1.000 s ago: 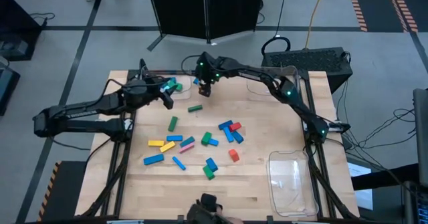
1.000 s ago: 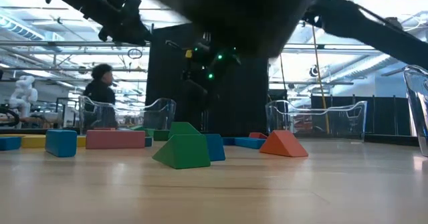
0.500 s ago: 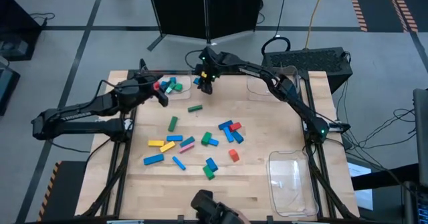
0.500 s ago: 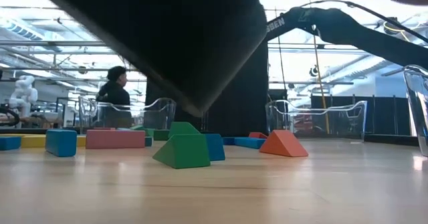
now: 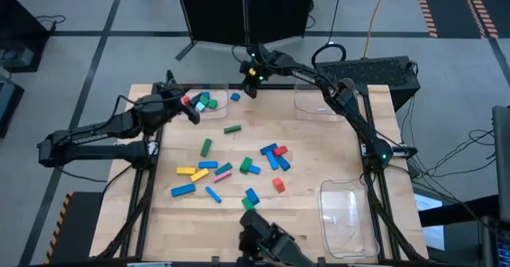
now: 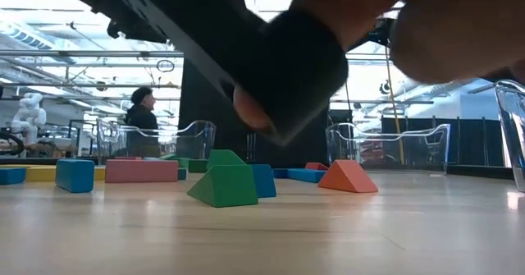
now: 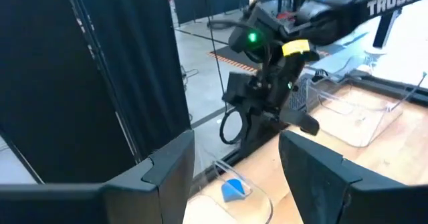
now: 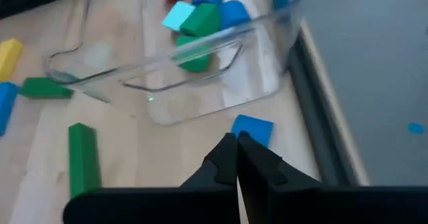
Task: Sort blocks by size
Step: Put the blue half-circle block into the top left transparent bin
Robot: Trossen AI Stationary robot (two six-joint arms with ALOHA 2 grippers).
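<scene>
A pale wood table (image 5: 319, 151) is seen, with dark arms over it. Colour is scattered across the middle: a yellow bar (image 5: 186, 170), a pink bar (image 5: 223, 175), a blue bar (image 5: 182, 190), a green bar (image 5: 232, 129) and a red cube (image 5: 278, 185). In the clear tray (image 8: 194, 63), red, blue, teal and green blocks (image 8: 200, 7) are bunched. A small blue block (image 8: 253, 128) is picked out just outside it. Green lights are shown glowing on the black right gripper (image 5: 253, 80).
</scene>
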